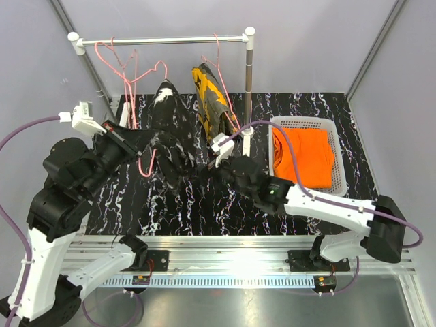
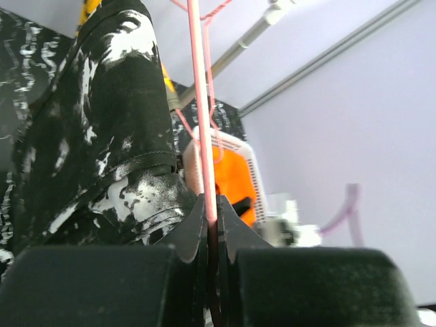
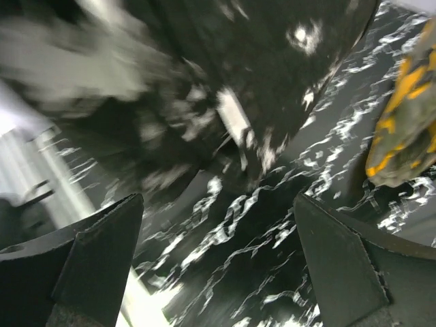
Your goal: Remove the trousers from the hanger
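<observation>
Left gripper (image 2: 211,223) clamped on pink hanger (image 2: 202,122) wire, lower centre of its wrist view. Right gripper (image 3: 218,204) jaws spread wide, empty, facing black speckled trousers (image 3: 272,75). These drape over the hanger, centre of the top view. Cloth likely soft, light and limp; take a bunched fold low down. The top view shows orange trousers (image 1: 312,155) in basket (image 1: 300,122) at right and camo trousers (image 1: 210,102) hanging from rail (image 1: 163,41).

A rail (image 1: 163,41) spans the far side. From it hang black speckled trousers (image 1: 167,116) and, to their right, camouflage trousers (image 1: 210,102). Orange trousers (image 1: 310,157) lie in a white basket (image 1: 303,122) at the right. The left gripper (image 1: 136,139) meets a pink hanger (image 1: 130,95) just left of the black pair. The right gripper (image 1: 210,162) sits by their near end.
</observation>
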